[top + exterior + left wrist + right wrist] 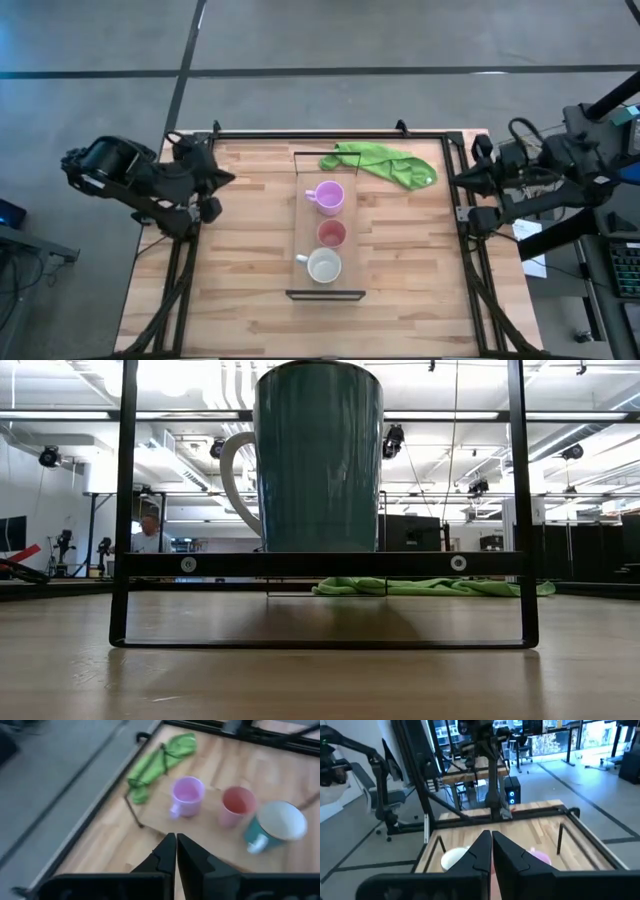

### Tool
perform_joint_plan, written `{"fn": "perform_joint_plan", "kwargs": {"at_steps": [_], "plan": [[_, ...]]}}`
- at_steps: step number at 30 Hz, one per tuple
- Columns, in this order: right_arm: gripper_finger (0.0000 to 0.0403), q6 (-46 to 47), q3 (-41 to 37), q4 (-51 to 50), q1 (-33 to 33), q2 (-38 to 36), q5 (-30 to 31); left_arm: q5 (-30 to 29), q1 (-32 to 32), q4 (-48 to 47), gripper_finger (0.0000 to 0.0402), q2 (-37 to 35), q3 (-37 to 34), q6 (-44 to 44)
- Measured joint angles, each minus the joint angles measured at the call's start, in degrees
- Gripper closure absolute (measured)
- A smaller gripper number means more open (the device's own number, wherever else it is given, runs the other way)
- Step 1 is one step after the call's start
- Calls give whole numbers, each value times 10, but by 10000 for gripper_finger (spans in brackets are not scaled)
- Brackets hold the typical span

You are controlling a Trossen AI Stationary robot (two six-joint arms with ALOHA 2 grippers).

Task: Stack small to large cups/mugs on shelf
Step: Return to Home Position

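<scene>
Three cups stand upright in a row on the light-wood shelf point(327, 290) at the table's middle. The lilac mug point(328, 197) point(186, 796) is farthest, the salmon-pink cup point(332, 234) point(236, 806) in the middle, and the mug with a white inside and teal outside point(322, 266) point(276, 826) point(318, 455) nearest. My left gripper point(218, 180) point(176, 845) is shut, raised by the table's left edge. My right gripper point(455, 180) point(491, 842) is shut, raised by the right edge. Neither touches anything.
A crumpled green cloth point(383, 163) point(159, 762) lies on the table beyond the shelf's far end, toward the right. Black rails point(330, 133) frame the table. Bare wood lies left and right of the shelf. A person stands far off in the room point(150, 532).
</scene>
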Motion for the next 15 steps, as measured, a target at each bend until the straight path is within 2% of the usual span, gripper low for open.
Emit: {"fn": "perform_joint_plan", "kwargs": {"at_steps": [3,7,10,15], "plan": [[394,7,-69,12,0,-42,0,56,0,64,401,-50,-77,28],[394,22,-158,32,0,-86,0,124,0,207,402,-128,-206,72],[394,8,-218,86,0,-114,13,138,0,312,402,-191,-310,96],[394,-75,-295,165,0,-159,63,139,0,439,402,-284,-466,99]]}}
